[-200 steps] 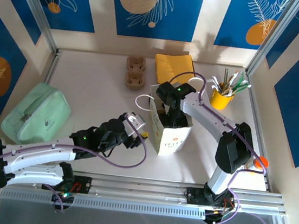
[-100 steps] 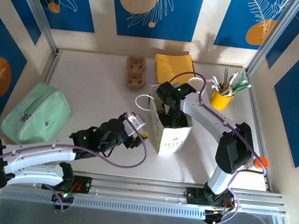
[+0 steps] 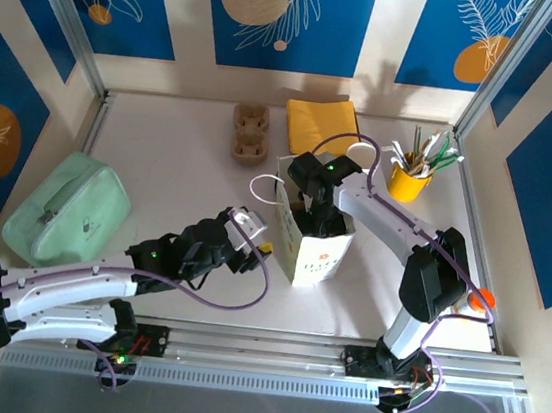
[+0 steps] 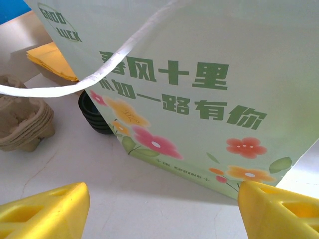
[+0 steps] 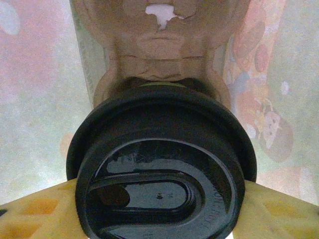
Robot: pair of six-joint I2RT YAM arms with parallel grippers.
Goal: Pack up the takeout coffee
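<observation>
**Coffee in the bag, held by the right arm**

The black-lidded takeout coffee [image 5: 160,164] sits down inside the pale green paper bag [image 3: 322,258] at the middle of the table [image 3: 180,165]. A brown pulp carrier [image 5: 164,45] lies beyond it in the bag, and I cannot tell whether the cup rests in it. The right gripper [image 5: 159,219] grasps the coffee, with a yellow finger pressed to each side. The left gripper [image 4: 162,211] hangs just left of the bag, well above the table, its fingers released and spread wide. A stack of spare carriers [image 3: 250,131] and a yellow cloth [image 3: 321,123] lie on the far side. A green pouch [image 3: 69,206] lies well to the left.
</observation>
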